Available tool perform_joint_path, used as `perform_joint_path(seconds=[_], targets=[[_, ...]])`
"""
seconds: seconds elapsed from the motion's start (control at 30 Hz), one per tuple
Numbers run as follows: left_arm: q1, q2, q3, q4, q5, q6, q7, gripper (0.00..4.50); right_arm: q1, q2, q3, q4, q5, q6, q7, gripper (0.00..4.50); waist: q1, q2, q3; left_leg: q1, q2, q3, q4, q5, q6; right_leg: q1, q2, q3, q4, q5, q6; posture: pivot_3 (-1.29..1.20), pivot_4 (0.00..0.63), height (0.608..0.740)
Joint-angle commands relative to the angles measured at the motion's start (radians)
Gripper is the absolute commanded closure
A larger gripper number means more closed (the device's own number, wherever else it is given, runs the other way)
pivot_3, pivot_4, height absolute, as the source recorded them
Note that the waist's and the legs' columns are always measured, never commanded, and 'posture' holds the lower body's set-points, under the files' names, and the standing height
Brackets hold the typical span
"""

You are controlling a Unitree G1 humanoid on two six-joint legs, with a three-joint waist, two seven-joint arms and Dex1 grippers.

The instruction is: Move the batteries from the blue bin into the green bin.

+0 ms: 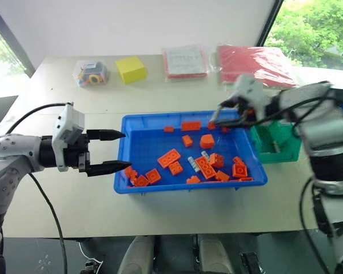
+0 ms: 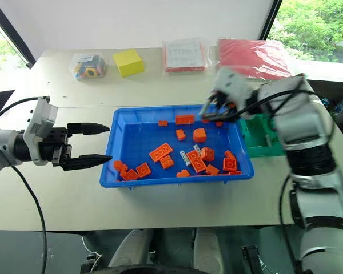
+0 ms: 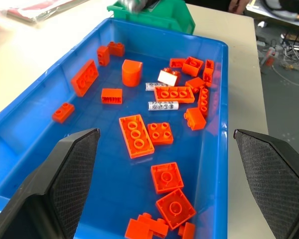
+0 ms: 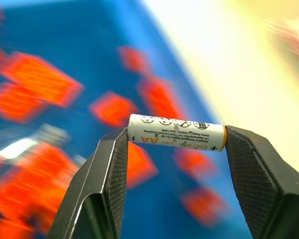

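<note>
The blue bin [image 1: 136, 149] lies mid-table with several orange bricks [image 1: 168, 157] and two batteries [image 3: 163, 105] [image 3: 154, 86] in it. A further white AA battery [image 4: 177, 133] is clamped end to end between the fingers of my right gripper [image 4: 175, 137], which hovers above the bin's far right corner [image 1: 217, 117]. The green bin [image 1: 277, 142] stands just right of the blue one, partly behind my right arm. My left gripper [image 1: 108, 151] is open and empty, level with the blue bin's left wall, pointing at it.
Along the table's far edge lie a clear box of coloured parts [image 1: 90, 73], a yellow block [image 1: 130, 68], a packet of printed sheets [image 1: 186, 61] and a red packet [image 1: 254, 63]. Bare tabletop surrounds the left gripper.
</note>
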Motion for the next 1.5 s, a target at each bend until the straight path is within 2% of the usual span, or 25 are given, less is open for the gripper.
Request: perform_joint_path(seconds=[0.03, 0.13, 0.27, 0.3, 0.47, 0.53, 0.67, 0.87, 1.07, 1.23, 1.5], targets=[[-0.028, -0.009, -0.009, 0.008, 0.008, -0.026, -0.012, 0.0, 0.076, -0.085, -0.077, 0.022, -0.018, -0.015, -0.063, 2.22, -0.003, 0.0, 0.0, 0.0, 0.0, 0.0, 0.0, 0.0, 0.0, 0.0, 0.0, 0.0, 0.0, 0.0, 0.0, 0.0, 0.15, 0.736], [-0.055, -0.018, -0.031, 0.029, 0.018, -0.037, -0.021, 0.0, 0.141, -0.132, -0.105, 0.043, -0.021, -0.046, -0.108, 2.22, -0.007, 0.001, 0.001, 0.0, 0.0, 0.001, -0.001, 0.0, 0.0, -0.001, 0.0, 0.0, 0.001, 0.0, 0.0, 0.0, 0.15, 0.736], [-0.097, -0.031, -0.059, 0.059, 0.033, -0.047, -0.034, 0.0, 0.185, -0.13, -0.095, 0.059, -0.029, -0.091, -0.16, 0.26, -0.013, 0.001, 0.001, 0.0, 0.001, 0.003, 0.0, 0.0, 0.0, -0.001, 0.0, 0.001, 0.002, 0.0, 0.0, 0.0, 0.15, 0.736], [-0.105, -0.034, -0.063, 0.064, 0.037, -0.048, -0.038, 0.0, 0.184, -0.123, -0.093, 0.058, -0.029, -0.1, -0.174, 0.05, -0.012, 0.001, 0.001, 0.001, 0.001, 0.003, 0.0, 0.0, 0.0, -0.001, 0.0, 0.001, 0.002, 0.0, 0.0, 0.0, 0.15, 0.736], [-0.132, -0.041, -0.073, 0.083, 0.044, -0.05, -0.046, 0.0, 0.128, -0.062, -0.127, 0.009, 0.068, -0.095, -0.173, 0.05, -0.009, 0.001, 0.001, 0.0, 0.001, 0.003, 0.001, 0.0, 0.0, -0.001, 0.001, 0.001, 0.002, 0.0, 0.0, 0.0, 0.15, 0.736], [-0.138, -0.041, -0.075, 0.091, 0.047, -0.05, -0.05, 0.0, 0.106, -0.04, -0.125, -0.034, 0.142, -0.122, -0.11, 0.05, -0.009, 0.001, 0.001, 0.0, 0.001, 0.003, 0.001, 0.0, 0.0, -0.001, 0.001, 0.001, 0.002, 0.0, 0.0, 0.0, 0.15, 0.736], [-0.145, -0.042, -0.078, 0.092, 0.05, -0.049, -0.052, 0.0, 0.07, -0.011, -0.014, -0.061, 0.209, -0.275, 0.071, 0.05, -0.01, 0.001, 0.001, 0.0, 0.001, 0.002, 0.0, 0.0, 0.001, 0.0, 0.001, 0.0, 0.001, 0.0, 0.001, 0.0, 0.15, 0.736], [-0.134, -0.04, -0.062, 0.057, 0.035, -0.031, -0.028, 0.0, 0.002, 0.061, 0.221, 0.064, 0.108, -0.56, 0.272, 0.05, -0.009, 0.001, 0.001, 0.001, 0.001, 0.002, 0.002, 0.0, 0.001, 0.001, 0.001, 0.0, 0.001, 0.001, 0.001, 0.0, 0.15, 0.736], [-0.091, -0.027, -0.006, 0.009, 0.01, -0.002, 0.012, 0.0, -0.096, 0.173, 0.372, 0.275, -0.009, -0.783, 0.353, 0.05, -0.011, 0.001, 0.001, 0.001, 0.001, 0.002, 0.002, 0.0, 0.0, 0.0, 0.002, 0.0, 0.002, 0.001, 0.001, 0.0, 0.15, 0.736], [-0.014, -0.022, 0.063, -0.065, -0.02, 0.028, 0.058, 0.0, -0.143, 0.259, 0.427, 0.42, -0.068, -0.895, 0.37, 0.05, -0.013, 0.0, 0.001, 0.001, 0.001, 0.001, 0.001, 0.0, 0.0, 0.0, 0.002, 0.0, 0.002, 0.001, 0.001, 0.0, 0.15, 0.736], [0.047, -0.014, 0.122, -0.118, -0.051, 0.051, 0.102, 0.0, -0.161, 0.317, 0.452, 0.539, -0.125, -1.017, 0.392, 0.05, -0.007, 0.0, 0.001, 0.001, 0.001, 0.0, 0.002, 0.001, -0.001, 0.001, 0.002, 0.0, 0.002, 0.001, 0.001, 0.0, 0.15, 0.736]])
